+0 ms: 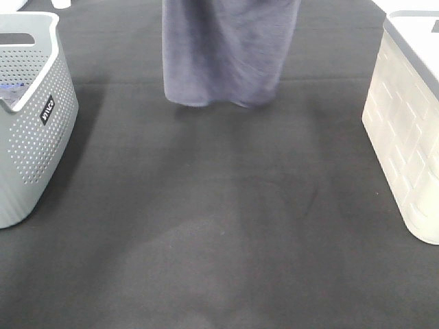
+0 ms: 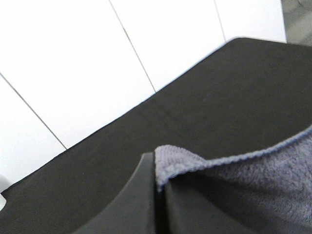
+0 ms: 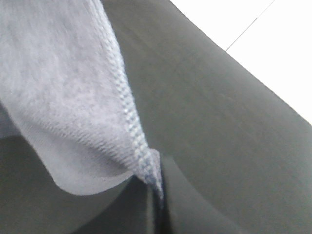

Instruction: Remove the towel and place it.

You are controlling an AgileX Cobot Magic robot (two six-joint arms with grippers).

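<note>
Left claw: the left claw [image 2: 158,195], seen from its own wrist camera, is clenched. Its two dark fingers [image 2: 131,204] are pressed together with a corner of the towel [image 2: 253,180] pinched between them.
Right claw: the right claw [image 3: 157,200] is likewise clamped tight on the cloth, nipping a corner where the stitched hem [image 3: 129,122] runs down into the fingertips.
Towel: grey-blue and soft-piled, it hangs as a broad drape at the top centre of the high view [image 1: 226,48] and runs out of frame above. Neither claw shows in that view.
Lower edge: the bottom of the cloth hangs close to the surface [image 1: 219,226], with a faint shadow beneath it. Whether it touches cannot be told.
Surface: dark and matte, it spreads across the whole high view.
Basket: a grey perforated basket [image 1: 31,137] stands on the surface at the left edge of the high view, well apart from the towel. It has a small black label [image 1: 46,110] on its side, the lettering too small to read.
Bin: a whitish, translucent bin [image 1: 411,157] with a grey rim stands at the right edge, also well apart from the cloth.
Floor: a pale tiled floor [image 2: 73,63] shows beyond the surface's edge in both wrist views.
</note>
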